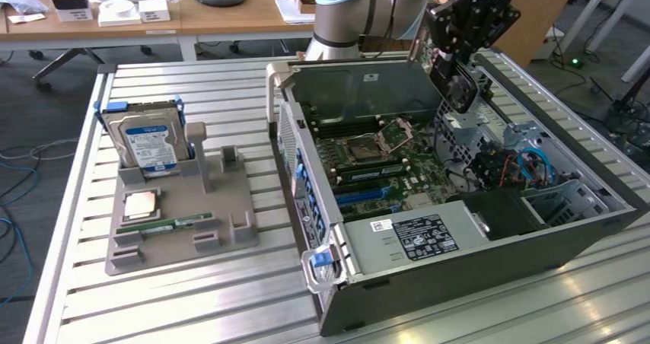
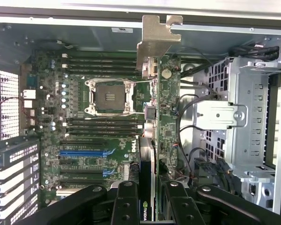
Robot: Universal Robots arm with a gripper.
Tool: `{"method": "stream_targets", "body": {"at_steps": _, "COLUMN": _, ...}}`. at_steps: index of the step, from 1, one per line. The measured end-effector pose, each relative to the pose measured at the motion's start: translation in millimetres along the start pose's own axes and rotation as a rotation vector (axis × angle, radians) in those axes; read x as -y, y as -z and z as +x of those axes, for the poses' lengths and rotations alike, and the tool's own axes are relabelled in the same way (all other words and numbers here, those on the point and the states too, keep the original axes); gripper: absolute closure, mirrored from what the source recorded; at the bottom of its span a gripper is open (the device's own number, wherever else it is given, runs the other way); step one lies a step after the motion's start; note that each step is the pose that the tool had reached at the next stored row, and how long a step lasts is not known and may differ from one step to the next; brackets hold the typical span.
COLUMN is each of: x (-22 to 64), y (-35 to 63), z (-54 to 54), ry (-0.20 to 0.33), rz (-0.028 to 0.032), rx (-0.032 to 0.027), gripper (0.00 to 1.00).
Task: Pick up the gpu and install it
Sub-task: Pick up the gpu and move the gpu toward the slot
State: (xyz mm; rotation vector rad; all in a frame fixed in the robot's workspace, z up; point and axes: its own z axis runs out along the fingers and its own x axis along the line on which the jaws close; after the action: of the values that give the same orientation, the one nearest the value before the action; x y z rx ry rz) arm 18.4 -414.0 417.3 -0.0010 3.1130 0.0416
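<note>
Pincer closed on the gpu, above the open computer case
Gripped edge-on, seemingly so its connector edge faces the motherboard slots; green board, black cooler on one face, silver bracket at the far end, not yet seated

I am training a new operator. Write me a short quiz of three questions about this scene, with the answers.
1. True or false: the gpu already sits in a blue slot of the motherboard.
2. What stands upright in the gray holder? A) hard drive B) memory stick C) processor chip
3. Fill in: the gripper holds the gpu above the open ______.

Key: 1 false, it is held clear of the board; 2 A; 3 computer case.
</note>
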Motion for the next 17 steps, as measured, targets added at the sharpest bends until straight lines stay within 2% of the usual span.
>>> {"method": "stream_targets", "body": {"at_steps": 10, "x": 0.0, "y": -0.8, "z": -20.4, "ry": -0.006, "rz": 0.0002, "rx": 0.0001, "gripper": 0.74}}
{"method": "stream_targets", "body": {"at_steps": 17, "x": -0.1, "y": -1.2, "z": -22.7, "ry": -0.006, "rz": 0.0003, "rx": 0.0002, "gripper": 0.74}}
